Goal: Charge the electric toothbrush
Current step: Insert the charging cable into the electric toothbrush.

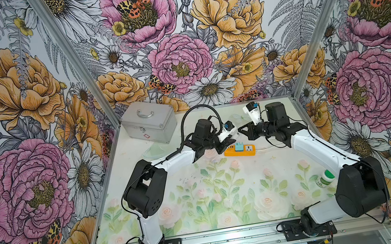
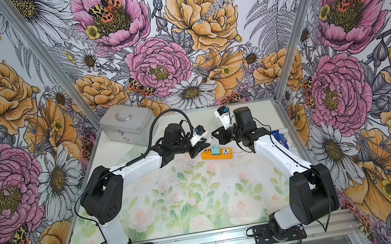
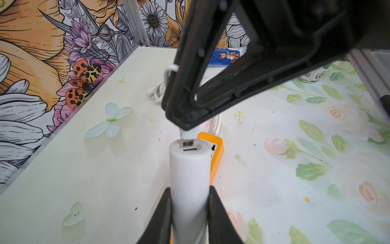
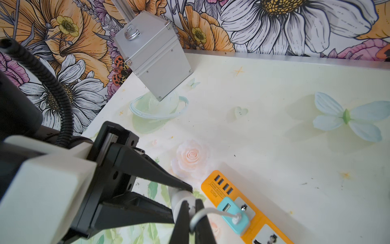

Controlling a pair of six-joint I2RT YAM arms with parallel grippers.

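Just above the USB end of the orange power strip (image 1: 229, 152), clear of the table, the electric toothbrush (image 3: 190, 175) hangs between the two arms. The left gripper (image 3: 189, 191) has its jaws partly closed against both sides of the smooth white handle. The right gripper (image 4: 192, 208) is pinched almost fully together on the charging plug (image 3: 186, 142), whose thin white cable (image 4: 211, 209) loops back to the teal adapter (image 4: 232, 215) seated in the strip.

The main risk is a missed insertion. In the left wrist view the plug's metal tip rests at the rim of the handle's flat end, just beside the port slot (image 3: 190, 149) rather than in it. Pushing from here would likely skid the tip off the face or bend it. The handle is round and slick, so the same push could slide it back through the jaws or roll it, turning the slot out of line. The cable run looks short — a tug could drag the strip or work the adapter loose.

The toothbrush's long axis is steeply tilted, rising from the left gripper towards the right one. Its base end points at the right gripper, and its brush head is hidden behind the left gripper — I cannot tell how that end sits
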